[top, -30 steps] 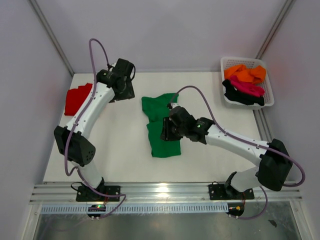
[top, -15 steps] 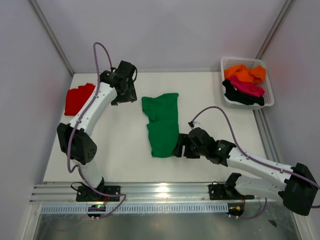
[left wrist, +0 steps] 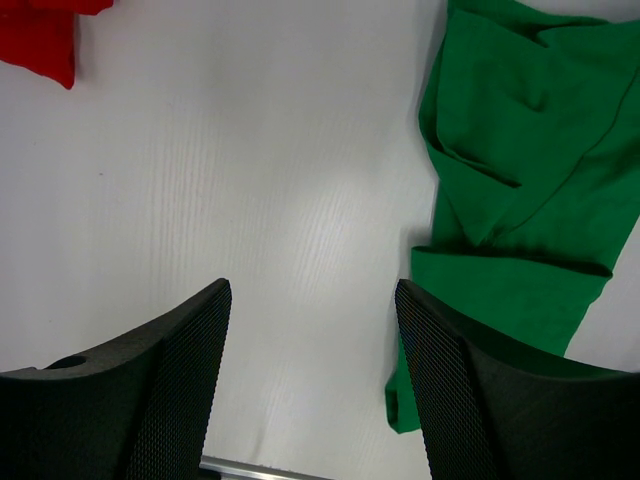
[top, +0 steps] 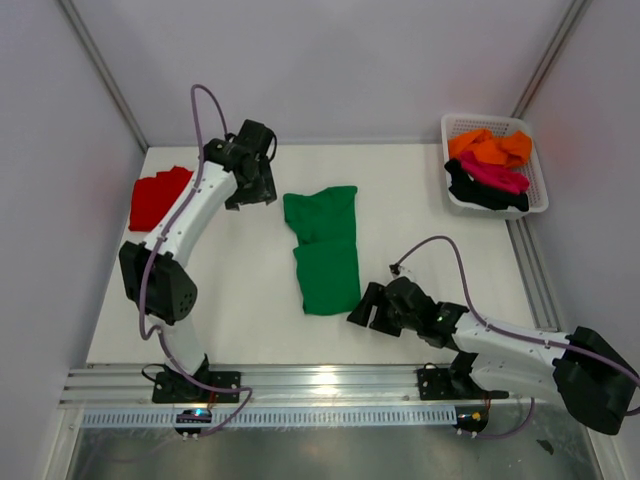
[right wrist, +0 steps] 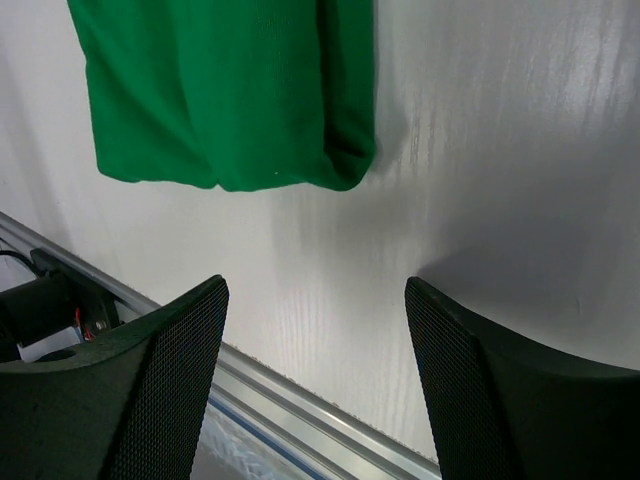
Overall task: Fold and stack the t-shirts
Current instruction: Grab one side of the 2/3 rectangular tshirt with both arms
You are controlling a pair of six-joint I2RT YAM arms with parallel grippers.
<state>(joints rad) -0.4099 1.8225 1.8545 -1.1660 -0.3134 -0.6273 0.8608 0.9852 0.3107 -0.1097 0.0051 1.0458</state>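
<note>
The green t-shirt (top: 325,250) lies folded into a long strip on the white table (top: 430,230). The right gripper (top: 365,308) sits just off its near right corner, apart from the cloth. The left gripper (top: 255,190) hangs near its far left corner. The red t-shirt (top: 155,198) lies well to its left. Far to its right and farther back, a white basket (top: 490,118) holds an orange t-shirt (top: 490,148), a magenta t-shirt (top: 495,175) and a black t-shirt (top: 475,192).

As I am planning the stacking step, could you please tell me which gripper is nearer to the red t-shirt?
Left. The left gripper hangs just right of the red t-shirt, between it and the green t-shirt. The right gripper sits beyond the green t-shirt's near right corner.
</note>
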